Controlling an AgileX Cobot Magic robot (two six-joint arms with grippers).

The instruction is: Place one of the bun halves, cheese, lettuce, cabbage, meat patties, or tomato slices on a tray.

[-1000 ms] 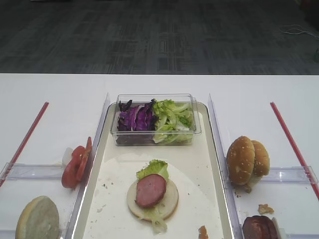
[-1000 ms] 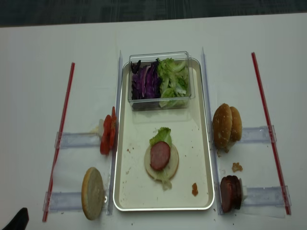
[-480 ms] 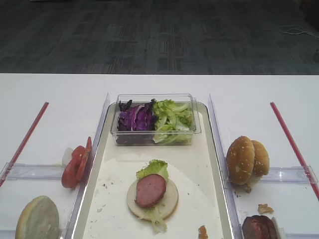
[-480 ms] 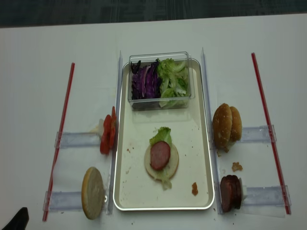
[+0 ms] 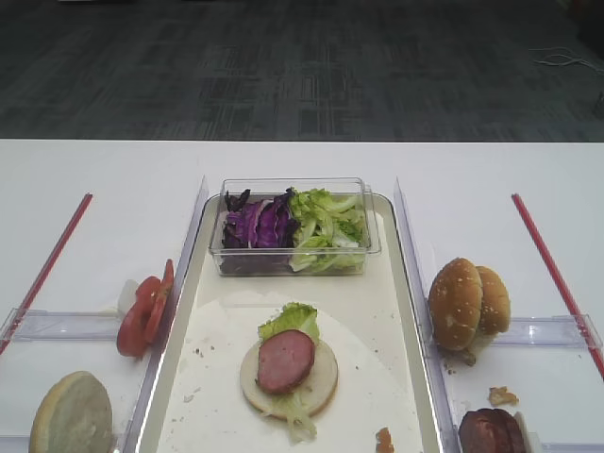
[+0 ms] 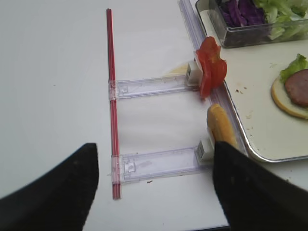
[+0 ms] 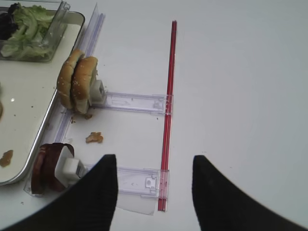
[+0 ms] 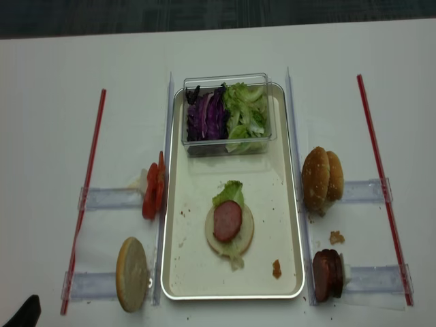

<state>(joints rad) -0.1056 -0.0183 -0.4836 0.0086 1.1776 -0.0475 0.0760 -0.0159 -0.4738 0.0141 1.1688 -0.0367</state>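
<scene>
Right gripper [image 7: 150, 192], seen from its wrist camera: two dark fingers spread well apart, holding nothing and touching nothing, poised above the white table [image 7: 240, 96] over the near clear plastic rail [image 7: 139, 180] and the red strip [image 7: 168, 110]. Left gripper [image 6: 154, 192]: fingers likewise spread wide and empty, above the table beside a second red strip [image 6: 112, 106]. In the realsense overhead view only a dark tip shows at the lower left corner; the arms themselves lie outside both overhead views, so their pose cannot be told.

Tray [image 8: 174, 272], centre of table: one pale flat bun half [image 8: 246, 231] lying face up, with a lettuce [image 8: 230, 191] leaf on it and one meat patty [image 8: 227, 220] on top. A clear plastic tub [image 8: 228, 80] stands at the tray's far end, holding purple cabbage [image 8: 206, 117] on the left and green lettuce on the right. One crumb [image 8: 276, 268] lies near the tray's near right corner.

Left of tray: tomato slices [image 8: 152, 191], stacked on edge, exact number unclear; one bun half [image 8: 131, 274] on edge, nearer the camera.

Right of tray: two sesame bun halves [image 8: 321, 178] on edge, touching; meat patties [image 8: 327, 275] on edge, about two or three.
</scene>
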